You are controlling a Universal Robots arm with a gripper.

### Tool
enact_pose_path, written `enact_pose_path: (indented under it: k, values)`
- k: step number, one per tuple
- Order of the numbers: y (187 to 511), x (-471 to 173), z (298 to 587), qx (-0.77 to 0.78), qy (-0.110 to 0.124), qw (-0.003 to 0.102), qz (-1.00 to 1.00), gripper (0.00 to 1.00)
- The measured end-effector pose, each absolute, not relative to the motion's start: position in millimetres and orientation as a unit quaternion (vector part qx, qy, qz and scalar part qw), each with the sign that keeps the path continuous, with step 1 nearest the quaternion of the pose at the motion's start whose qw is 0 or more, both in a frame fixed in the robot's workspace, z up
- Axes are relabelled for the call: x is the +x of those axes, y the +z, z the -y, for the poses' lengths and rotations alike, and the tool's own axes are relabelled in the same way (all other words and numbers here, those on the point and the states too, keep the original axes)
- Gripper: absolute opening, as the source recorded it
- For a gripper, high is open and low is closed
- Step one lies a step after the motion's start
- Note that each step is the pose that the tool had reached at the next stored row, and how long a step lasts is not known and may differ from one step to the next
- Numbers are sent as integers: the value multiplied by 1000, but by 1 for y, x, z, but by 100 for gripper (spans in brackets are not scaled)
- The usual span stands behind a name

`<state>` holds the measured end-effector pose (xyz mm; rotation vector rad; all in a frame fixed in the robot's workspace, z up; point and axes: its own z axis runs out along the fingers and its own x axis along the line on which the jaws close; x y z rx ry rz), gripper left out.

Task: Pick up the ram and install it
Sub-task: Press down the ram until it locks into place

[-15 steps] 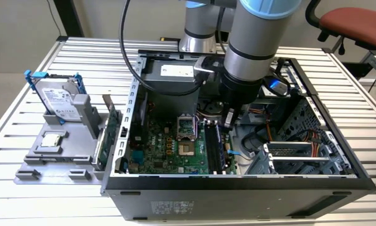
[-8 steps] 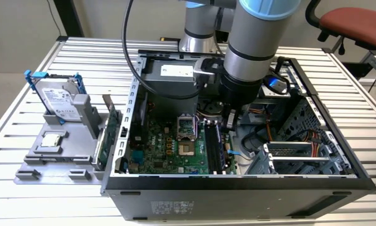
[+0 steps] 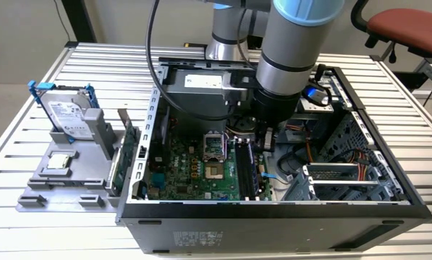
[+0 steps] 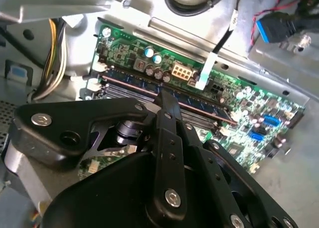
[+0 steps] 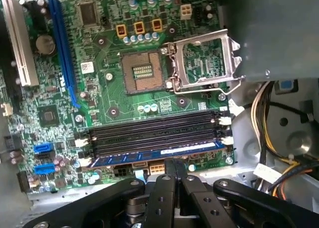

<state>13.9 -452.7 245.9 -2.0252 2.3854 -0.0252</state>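
Note:
The ram [image 5: 127, 157], a long dark blue stick, stands in the outermost of the black memory slots [image 5: 154, 133] near the motherboard's edge; the second wrist view shows the ram [image 4: 202, 102] as well. My gripper [image 5: 174, 163] is shut, its two black fingers pressed together with nothing between them. Their tips sit at the middle of the ram's upper edge, as the gripper [image 4: 167, 98] also appears in the second wrist view. I cannot tell whether they touch it. In the exterior view the gripper [image 3: 267, 143] reaches down into the open computer case [image 3: 274, 208] over the slots.
The empty processor socket [image 5: 143, 71] and its raised metal frame [image 5: 204, 56] lie beside the slots. Yellow and black cables [image 5: 269, 133] hang close to the slot ends. A drive cage [image 3: 339, 181] fills the case's right. A hard drive [image 3: 68, 116] stands on a grey holder outside.

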Motion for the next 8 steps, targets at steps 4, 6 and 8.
enact_pose_path:
  k: [4,6,8]
  values:
    - [242,13,453,-670,-8,6,-743,0]
    - [240,13,453,-679,-8,7,-734,0]
    - [237,12,453,-689,-8,7,-725,0]
